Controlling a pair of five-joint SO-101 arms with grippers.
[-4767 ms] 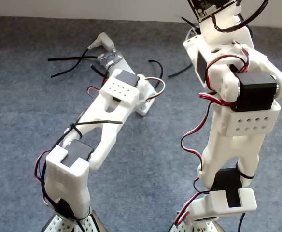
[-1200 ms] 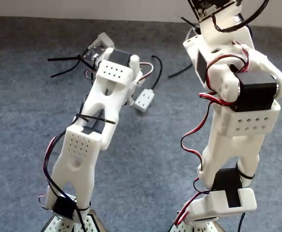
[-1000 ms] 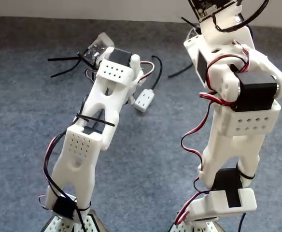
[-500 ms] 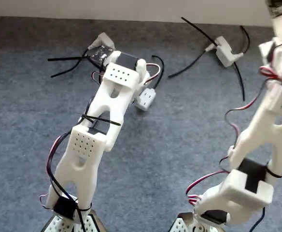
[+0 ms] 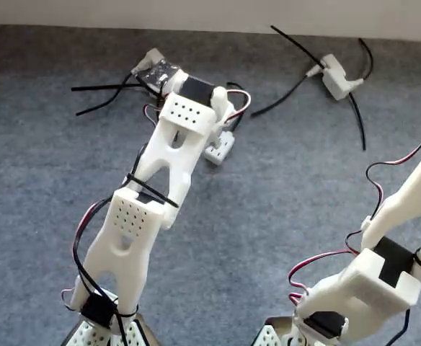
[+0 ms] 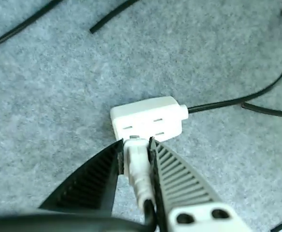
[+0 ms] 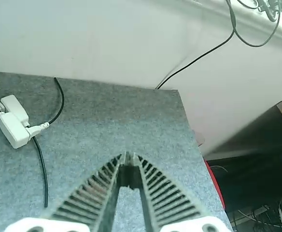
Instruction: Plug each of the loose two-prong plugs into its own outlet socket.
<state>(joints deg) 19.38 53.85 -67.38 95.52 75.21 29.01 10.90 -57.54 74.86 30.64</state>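
My left gripper (image 6: 136, 143) is shut on a white two-prong plug (image 6: 138, 166). The plug's tip touches the slotted face of a white outlet block (image 6: 148, 117) lying on the grey carpet; how far the prongs are in is hidden. From above, this block (image 5: 220, 148) lies just beyond the left arm's wrist. A second white outlet block (image 5: 335, 76) with black cables lies at the far right, and it looks to have a white plug (image 7: 7, 104) joined to it (image 7: 14, 132). My right gripper (image 7: 129, 160) is shut on nothing, held high over the carpet's right part.
Loose black cables (image 5: 102, 97) and a small white piece (image 5: 151, 58) lie at the far left near the wall. The carpet's edge (image 7: 189, 125) drops off on the right, with a dark cabinet beyond. The right arm's base (image 5: 362, 288) stands at the near right.
The right arm has swung away to the right, uncovering the far outlet block. The left arm has moved slightly with its plug, up to the near outlet block.
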